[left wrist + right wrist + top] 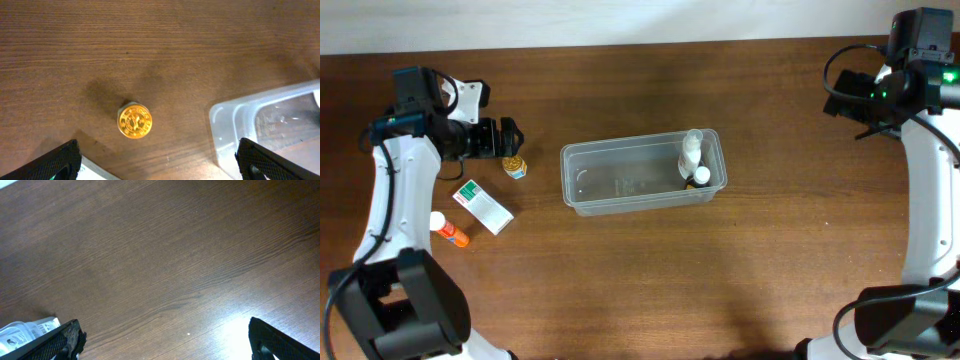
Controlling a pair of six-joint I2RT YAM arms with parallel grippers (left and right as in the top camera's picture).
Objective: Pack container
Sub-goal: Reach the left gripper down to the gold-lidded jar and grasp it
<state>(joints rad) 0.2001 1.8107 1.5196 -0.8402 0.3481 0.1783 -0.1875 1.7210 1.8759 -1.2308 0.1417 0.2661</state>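
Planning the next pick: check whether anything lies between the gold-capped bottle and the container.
Nothing visible does. Only bare table separates the gold-capped bottle from the container; the green-and-white box lies off that path.

We see a gold-capped bottle point(134, 121) upright on the wood table point(150, 45), ahead of the left gripper point(157, 160) with fingers point(55, 162) wide apart. The container point(235, 117) corner is at right, apart from the bottle.

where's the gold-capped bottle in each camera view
Overhead: gold-capped bottle left of the container, left half.
Left wrist: gold-capped bottle near the middle, cap up.
Right wrist: not in it.
Shared landmark: the container, corner at lower right in left wrist.
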